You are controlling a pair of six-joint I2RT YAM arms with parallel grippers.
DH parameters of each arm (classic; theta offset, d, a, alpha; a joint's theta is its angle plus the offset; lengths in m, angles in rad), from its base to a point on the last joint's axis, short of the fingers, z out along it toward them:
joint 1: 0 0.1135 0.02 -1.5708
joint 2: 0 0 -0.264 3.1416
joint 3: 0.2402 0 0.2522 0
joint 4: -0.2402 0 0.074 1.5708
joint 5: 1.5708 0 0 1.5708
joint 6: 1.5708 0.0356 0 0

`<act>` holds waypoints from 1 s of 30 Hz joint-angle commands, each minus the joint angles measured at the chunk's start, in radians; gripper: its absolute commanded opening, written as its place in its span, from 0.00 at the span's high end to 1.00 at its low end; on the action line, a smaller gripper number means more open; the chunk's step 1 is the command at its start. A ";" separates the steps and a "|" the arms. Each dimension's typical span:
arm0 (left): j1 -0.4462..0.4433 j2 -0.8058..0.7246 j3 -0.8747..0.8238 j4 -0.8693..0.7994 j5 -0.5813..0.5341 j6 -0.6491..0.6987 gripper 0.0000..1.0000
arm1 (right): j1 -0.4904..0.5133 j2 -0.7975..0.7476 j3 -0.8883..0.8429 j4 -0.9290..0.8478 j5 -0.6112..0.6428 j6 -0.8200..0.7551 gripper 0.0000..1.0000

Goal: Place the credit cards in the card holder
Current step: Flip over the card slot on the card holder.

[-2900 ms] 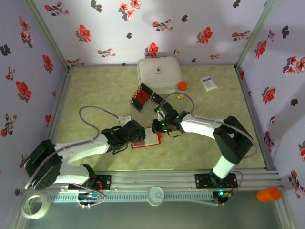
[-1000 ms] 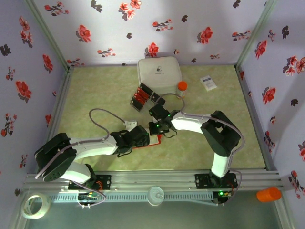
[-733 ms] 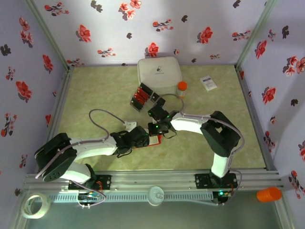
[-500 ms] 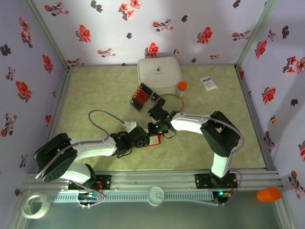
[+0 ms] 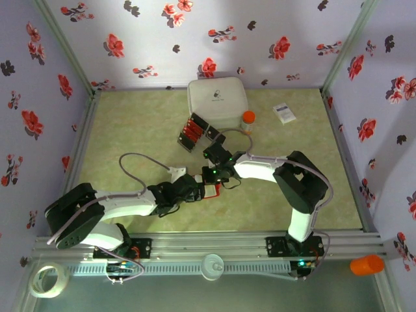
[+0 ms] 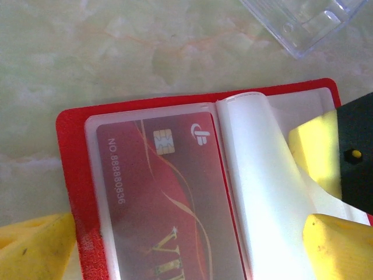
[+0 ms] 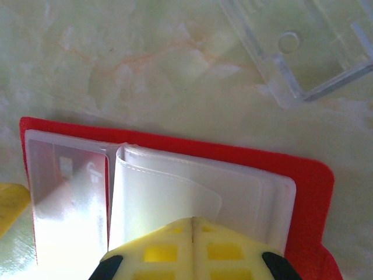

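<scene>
The card holder [image 6: 76, 192] lies open on the table, red with pale clear sleeves; a bit of it shows between the arms [image 5: 210, 191]. One red credit card [image 6: 157, 198] sits inside its left sleeve. My left gripper [image 6: 186, 251] is open, with one yellow fingertip [image 6: 35, 245] at the holder's left edge and the other over its right sleeve. My right gripper [image 7: 193, 233] is shut, its tips resting on a curled pale sleeve [image 7: 169, 192] of the card holder [image 7: 303, 175]. More red credit cards [image 5: 192, 132] lie among black cards behind the arms.
A clear plastic case [image 7: 303, 52] lies just beyond the holder. A big white lidded box [image 5: 218, 101] stands at the back, with an orange-capped bottle [image 5: 247, 119] and a small white printed box [image 5: 284, 113] to its right. A black card [image 5: 214, 134] lies beside the other cards.
My left gripper has edged right over the holder, so less red shows from above. The right gripper has stayed shut on the sleeves, barely moving.
</scene>
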 commanded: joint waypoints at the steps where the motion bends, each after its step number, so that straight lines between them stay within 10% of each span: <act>1: -0.014 0.012 -0.002 0.070 0.026 0.022 0.00 | -0.005 -0.001 -0.030 0.023 -0.032 0.033 0.99; 11: -0.013 0.029 -0.039 0.055 0.017 -0.006 0.24 | -0.023 -0.018 -0.029 0.044 -0.067 0.047 0.94; 30: -0.013 0.023 -0.071 0.073 0.012 -0.017 0.24 | -0.056 -0.059 -0.057 0.089 -0.088 0.089 0.53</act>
